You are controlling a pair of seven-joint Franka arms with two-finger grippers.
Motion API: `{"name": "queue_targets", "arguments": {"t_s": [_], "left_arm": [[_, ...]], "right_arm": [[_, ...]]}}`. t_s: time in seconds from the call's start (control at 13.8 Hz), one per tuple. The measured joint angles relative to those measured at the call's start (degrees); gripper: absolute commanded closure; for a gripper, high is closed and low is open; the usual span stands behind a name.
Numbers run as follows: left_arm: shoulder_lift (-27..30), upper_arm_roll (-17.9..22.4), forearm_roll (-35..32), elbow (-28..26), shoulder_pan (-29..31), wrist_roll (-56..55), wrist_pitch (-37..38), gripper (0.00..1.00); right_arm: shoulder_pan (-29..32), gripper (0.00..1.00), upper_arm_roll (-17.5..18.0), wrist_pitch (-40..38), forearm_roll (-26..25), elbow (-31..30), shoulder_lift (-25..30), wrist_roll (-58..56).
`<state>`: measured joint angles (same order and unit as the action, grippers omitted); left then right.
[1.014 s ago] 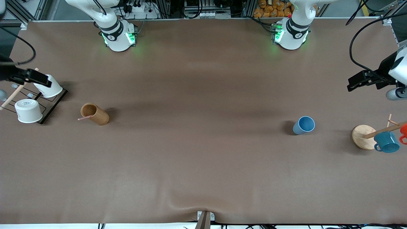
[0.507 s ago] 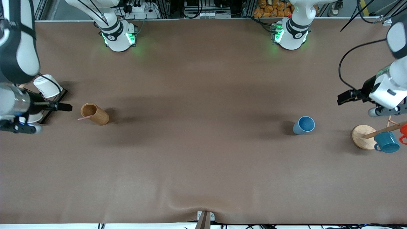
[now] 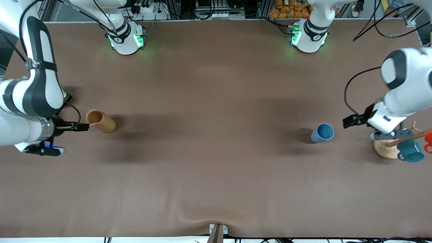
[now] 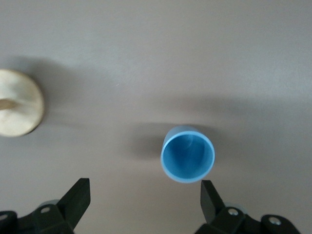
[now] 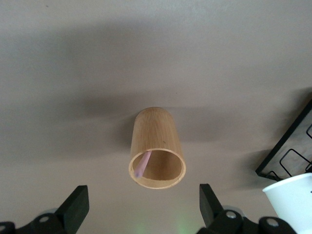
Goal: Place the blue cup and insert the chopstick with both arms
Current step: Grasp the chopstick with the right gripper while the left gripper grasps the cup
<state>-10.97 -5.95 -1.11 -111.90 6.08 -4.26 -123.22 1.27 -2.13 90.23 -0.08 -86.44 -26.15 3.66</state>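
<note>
The blue cup (image 3: 323,133) stands on the brown table, mouth up and empty; it also shows in the left wrist view (image 4: 187,153). My left gripper (image 3: 351,120) is open and empty, over the table beside the cup toward the left arm's end; in its own view (image 4: 144,192) the cup sits just ahead of one finger. The pink chopstick (image 5: 143,164) leans inside a brown wooden cylinder (image 3: 100,120), which also shows in the right wrist view (image 5: 155,141). My right gripper (image 3: 82,127) is open and empty, close by the cylinder's mouth (image 5: 142,197).
A mug tree with a round wooden base (image 3: 383,150) holds a teal mug (image 3: 410,151) and a red mug (image 3: 428,138) at the left arm's end. A black wire rack (image 5: 292,151) with a white cup (image 5: 292,195) lies near the cylinder.
Both arms have swung in from the table's ends. The right gripper has come up to the wooden cylinder, and the left gripper has come close to the blue cup.
</note>
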Motion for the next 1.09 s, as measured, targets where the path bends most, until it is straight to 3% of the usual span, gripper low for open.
{"name": "queue_targets", "arguments": {"t_s": [0.22,0.43,0.51,0.8,0.94,1.09], "left_arm": [[-3.1,0.0,0.0,-4.5,-0.1,-0.1,-8.8,0.00],[-3.6,0.0,0.0,-7.2,-0.1,-0.2,-9.9,0.03],[-3.6,0.0,0.0,-7.8,-0.1,-0.2,-9.9,0.07],[-4.7,-0.1,0.0,-9.1,-0.1,-0.2,-12.0,0.25],[-6.2,-0.1,0.0,-9.3,-0.1,-0.2,-13.8,0.43],[-7.5,-0.1,0.0,-9.3,-0.1,-0.2,-15.0,0.85]], "right_arm": [[0.0,0.00,0.0,0.0,0.0,0.0,-2.4,0.0],[0.0,0.00,0.0,0.0,0.0,0.0,-3.9,0.0],[0.0,0.05,0.0,0.0,0.0,0.0,-4.2,0.0],[0.0,0.48,0.0,0.0,0.0,0.0,-4.4,-0.1],[0.0,0.65,0.0,0.0,0.0,0.0,-4.4,-0.1],[0.0,0.65,0.0,0.0,0.0,0.0,-4.4,-0.1]]}}
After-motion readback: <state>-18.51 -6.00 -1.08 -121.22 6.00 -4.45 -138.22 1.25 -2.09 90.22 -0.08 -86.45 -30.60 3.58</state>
